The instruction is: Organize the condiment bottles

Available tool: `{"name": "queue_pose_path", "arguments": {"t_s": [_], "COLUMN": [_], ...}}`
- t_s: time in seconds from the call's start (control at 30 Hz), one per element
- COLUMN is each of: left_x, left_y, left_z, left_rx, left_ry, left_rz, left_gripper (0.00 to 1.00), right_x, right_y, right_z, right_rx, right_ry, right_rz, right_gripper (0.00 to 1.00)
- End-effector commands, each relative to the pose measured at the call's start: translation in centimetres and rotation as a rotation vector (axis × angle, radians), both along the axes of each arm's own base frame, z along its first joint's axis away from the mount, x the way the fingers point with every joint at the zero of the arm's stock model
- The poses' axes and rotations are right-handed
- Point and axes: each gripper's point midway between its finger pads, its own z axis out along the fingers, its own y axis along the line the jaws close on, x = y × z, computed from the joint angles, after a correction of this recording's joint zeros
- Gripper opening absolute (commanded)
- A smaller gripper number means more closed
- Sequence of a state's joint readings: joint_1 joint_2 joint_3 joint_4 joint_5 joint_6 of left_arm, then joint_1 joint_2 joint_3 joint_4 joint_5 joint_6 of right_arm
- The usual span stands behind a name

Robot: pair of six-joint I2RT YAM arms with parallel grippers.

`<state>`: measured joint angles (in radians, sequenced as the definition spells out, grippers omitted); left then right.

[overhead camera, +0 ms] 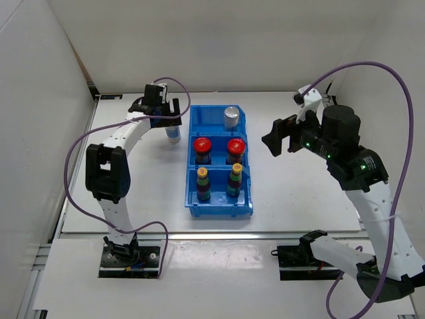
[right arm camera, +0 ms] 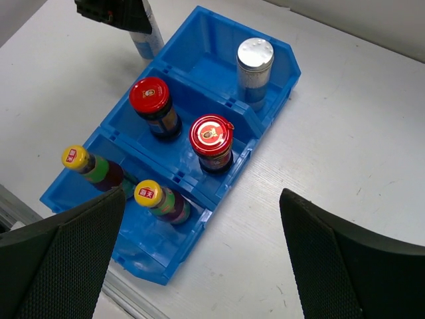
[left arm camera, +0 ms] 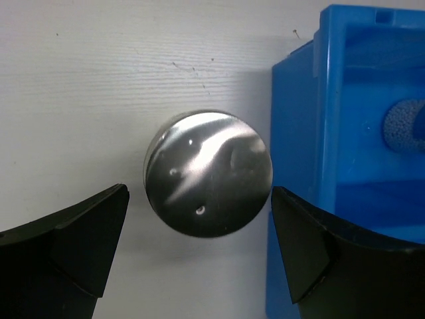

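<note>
A silver-capped bottle [overhead camera: 172, 135] stands on the table just left of the blue bin [overhead camera: 219, 212]. My left gripper [overhead camera: 166, 114] hangs over it, open. In the left wrist view the silver cap [left arm camera: 208, 174] sits between the spread fingers [left arm camera: 80, 246], nothing gripped. The second silver-capped bottle [overhead camera: 231, 117] stands in the bin's far compartment. Two red-lidded jars [overhead camera: 202, 147] [overhead camera: 236, 149] stand in the middle one, and two yellow-capped bottles [overhead camera: 203, 183] [overhead camera: 235, 178] in the near one. My right gripper [overhead camera: 279, 136] is open and empty, raised to the right of the bin.
The bin's wall [left arm camera: 345, 133] lies close to the right of the left gripper's right finger. The right wrist view shows the bin [right arm camera: 153, 259] with all five bottles in it. White walls enclose the table at the back and left.
</note>
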<state>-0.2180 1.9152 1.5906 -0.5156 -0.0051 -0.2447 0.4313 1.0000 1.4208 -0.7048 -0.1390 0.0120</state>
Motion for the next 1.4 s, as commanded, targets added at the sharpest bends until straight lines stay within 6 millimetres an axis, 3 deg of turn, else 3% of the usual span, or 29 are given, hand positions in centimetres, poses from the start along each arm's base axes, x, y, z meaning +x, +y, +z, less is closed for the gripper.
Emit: {"name": "queue_pose_path", "arguments": {"t_s": [0.0,0.3,0.43,0.47,0.5,0.57,0.63,0.73,0.8,0.83,0.9,0.93,1.0,1.1,1.27,1.37], "left_x": [1.9,4.0,4.5,4.9,4.7,4.9,4.4,3.8,3.1,3.0,2.3,2.3,1.8,1.3,2.2,2.6], "left_y": [0.4,0.3,0.7,0.6,0.9,1.2,1.7,0.3,-1.7,-2.1,-5.9,-6.7,-10.3,-12.9,-14.5,-14.5], "left_z": [1.7,1.2,2.7,4.4,4.8,8.2,11.3,17.2,21.7,22.7,24.9,25.3,24.6,22.8,16.3,13.8], "left_rx": [0.039,0.061,0.082,0.08,0.089,0.086,0.093,0.068,0.042,0.022,-0.076,-0.108,-0.156,-0.168,-0.153,-0.135], "left_ry": [-0.063,-0.085,-0.121,-0.159,-0.163,-0.221,-0.26,-0.377,-0.473,-0.492,-0.529,-0.532,-0.513,-0.474,-0.345,-0.298], "left_rz": [0.01,0.011,0.017,0.013,0.023,0.039,0.062,0.052,-0.004,-0.025,-0.16,-0.192,-0.299,-0.369,-0.383,-0.372], "left_gripper": [0.99,0.99,0.65,0.47,0.38,0.26,0.23,0.23,0.23,0.23,0.24,0.24,0.24,0.25,0.25,0.28], "right_x": [-0.1,-0.2,-0.6,-0.7,-0.7,-0.5,-0.6,-0.6,-0.5,-0.6,-0.5,-0.4,-0.4,-0.4,-0.7,-0.9], "right_y": [0.2,0.3,0.5,0.7,0.7,0.8,0.9,0.9,0.8,0.8,1.1,1.4,1.4,1.0,0.9,0.9], "right_z": [0.6,0.4,0.2,0.3,0.3,0.0,0.0,0.0,0.0,0.0,-0.2,-0.4,-0.4,-0.2,0.1,0.3], "right_rx": [-0.004,-0.004,0.006,0.009,0.009,0.005,0.008,0.008,0.012,0.02,0.02,0.028,0.028,0.039,0.057,0.068], "right_ry": [-0.02,-0.011,0.006,0.007,0.007,0.016,0.017,0.017,0.021,0.028,0.038,0.054,0.055,0.055,0.056,0.054], "right_rz": [0.024,0.033,0.05,0.06,0.06,0.06,0.069,0.069,0.057,0.054,0.065,0.071,0.071,0.036,0.03,0.027], "right_gripper": [1.0,1.0,1.0,1.0,1.0,1.0,1.0,1.0,1.0,1.0,1.0,1.0,1.0,1.0,1.0,1.0]}}
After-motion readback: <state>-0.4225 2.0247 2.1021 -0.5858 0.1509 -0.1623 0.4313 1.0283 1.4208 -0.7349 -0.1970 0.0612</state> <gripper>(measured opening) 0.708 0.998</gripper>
